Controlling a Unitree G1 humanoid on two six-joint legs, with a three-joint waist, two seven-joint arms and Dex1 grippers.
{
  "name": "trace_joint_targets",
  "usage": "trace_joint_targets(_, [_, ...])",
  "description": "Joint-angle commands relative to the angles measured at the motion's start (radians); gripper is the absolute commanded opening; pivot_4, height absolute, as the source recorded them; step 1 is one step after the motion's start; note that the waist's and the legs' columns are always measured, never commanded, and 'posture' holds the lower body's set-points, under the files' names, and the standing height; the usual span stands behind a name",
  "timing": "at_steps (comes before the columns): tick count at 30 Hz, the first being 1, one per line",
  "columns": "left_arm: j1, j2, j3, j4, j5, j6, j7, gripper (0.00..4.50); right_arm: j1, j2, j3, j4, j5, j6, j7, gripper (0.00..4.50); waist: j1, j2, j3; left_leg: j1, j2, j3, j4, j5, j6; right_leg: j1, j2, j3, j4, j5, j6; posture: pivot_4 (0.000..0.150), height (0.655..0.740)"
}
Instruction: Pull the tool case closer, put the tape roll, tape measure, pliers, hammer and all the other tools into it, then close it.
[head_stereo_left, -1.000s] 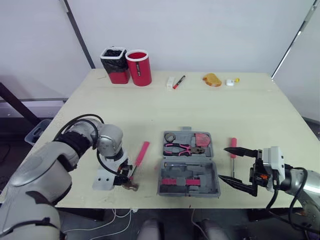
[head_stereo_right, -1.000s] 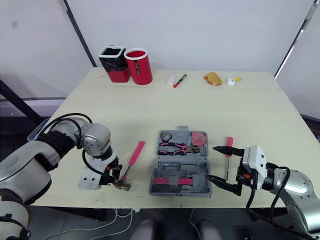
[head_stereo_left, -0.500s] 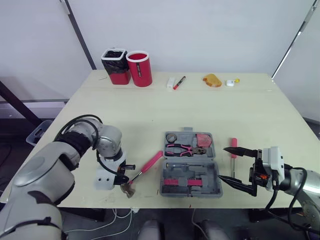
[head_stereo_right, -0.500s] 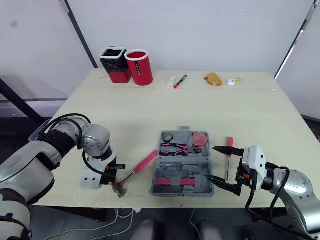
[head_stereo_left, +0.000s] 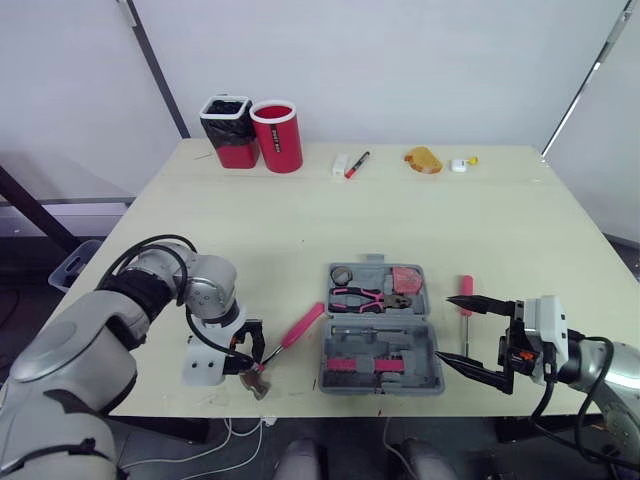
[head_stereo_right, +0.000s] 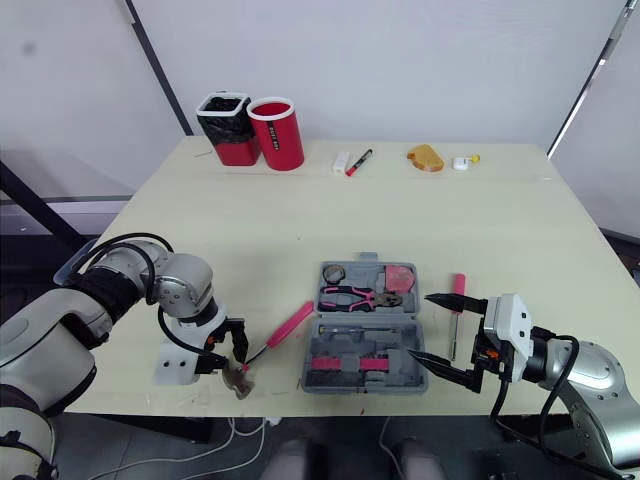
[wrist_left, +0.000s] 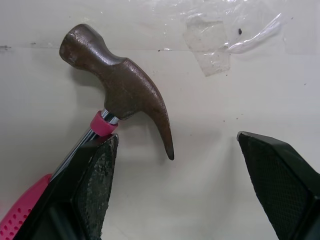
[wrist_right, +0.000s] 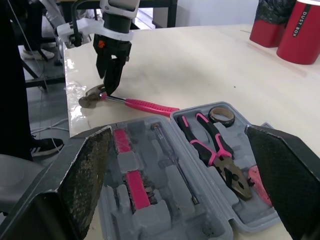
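The grey tool case (head_stereo_left: 418, 355) lies open near the table's front edge. In it are pink-handled pliers (head_stereo_left: 365, 297), a tape roll (head_stereo_left: 342, 274) and a pink tape measure (head_stereo_left: 405, 279). The hammer (head_stereo_left: 302, 325) lies left of the case, its pink handle pointing at the case and its brown head (wrist_left: 120, 90) by the table edge. My left gripper (head_stereo_left: 247, 352) stands open over the hammer's neck, one finger (wrist_left: 95, 170) touching it. My right gripper (head_stereo_left: 446, 327) is open just right of the case. A pink screwdriver (head_stereo_left: 466, 298) lies on the table beside it.
At the back of the table stand a red cup (head_stereo_left: 278, 136) and a bin with a black bag (head_stereo_left: 229, 130). A marker (head_stereo_left: 357, 164), a yellow object (head_stereo_left: 424, 159) and a small white item (head_stereo_left: 460, 164) lie along the back. Clear tape (wrist_left: 210, 45) sticks to the table near the hammer head.
My left gripper swung the hammer so its handle points toward the case, then opened and let go. The right arm has stayed still.
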Motion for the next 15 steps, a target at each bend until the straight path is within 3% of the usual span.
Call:
trace_joint_targets(1, [-0.056,-0.001,0.004,0.009,-0.035,0.007,-0.027,4.17,-0.005,0.003,-0.004,-0.008,0.007,-0.021,0.004,4.50,0.000,0.000,0.000,0.000,0.000,0.000,0.000,0.000,0.000,0.000,0.000,0.000,0.000,0.000,0.000,0.150,0.7400])
trace_joint_targets(8, [-0.125,-0.064,0.001,0.059,-0.044,-0.006,-0.027,4.17,-0.005,0.000,-0.003,-0.003,0.006,-0.026,0.003,4.50,-0.001,0.000,0.000,0.000,0.000,0.000,0.001,0.000,0.000,0.000,0.000,0.000,0.000,0.000,0.000,0.150,0.7400])
trace_joint_targets(15, [-0.093,-0.104,-0.006,0.008,0.012,-0.034,0.002,4.17,-0.002,-0.003,-0.006,-0.004,0.005,-0.029,0.000,4.50,-0.003,0.000,0.000,0.000,0.000,0.000,0.001,0.000,0.000,0.000,0.000,0.000,0.000,0.000,0.000,0.150,0.7400])
